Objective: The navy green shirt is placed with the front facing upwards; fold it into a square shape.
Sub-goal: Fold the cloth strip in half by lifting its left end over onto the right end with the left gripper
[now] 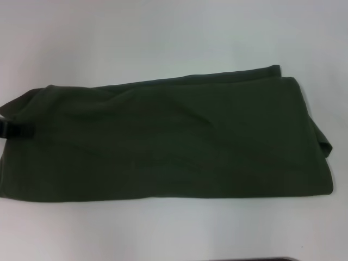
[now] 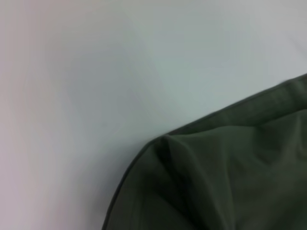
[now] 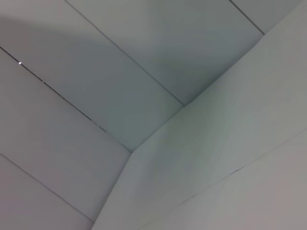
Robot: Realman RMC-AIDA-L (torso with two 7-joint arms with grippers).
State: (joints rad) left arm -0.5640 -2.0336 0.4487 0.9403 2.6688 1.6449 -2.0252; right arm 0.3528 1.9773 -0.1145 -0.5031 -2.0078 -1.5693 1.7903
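Operator: Shirt position?

Technician: navy green shirt (image 1: pixel 168 141) lies on the white table (image 1: pixel 163 32), folded into a long band, plain side up, long axis running side to side.

Operator: Gripper status?

Technician: Left gripper (image 1: pixel 13 129) sits at the shirt's left end, touching the cloth; finger state cannot be determined. Right gripper is not in view. The left arm is judged nearer.

Operator: Obstructions?

Technician: None visible near the shirt. The right end shows a loose, uneven layer.
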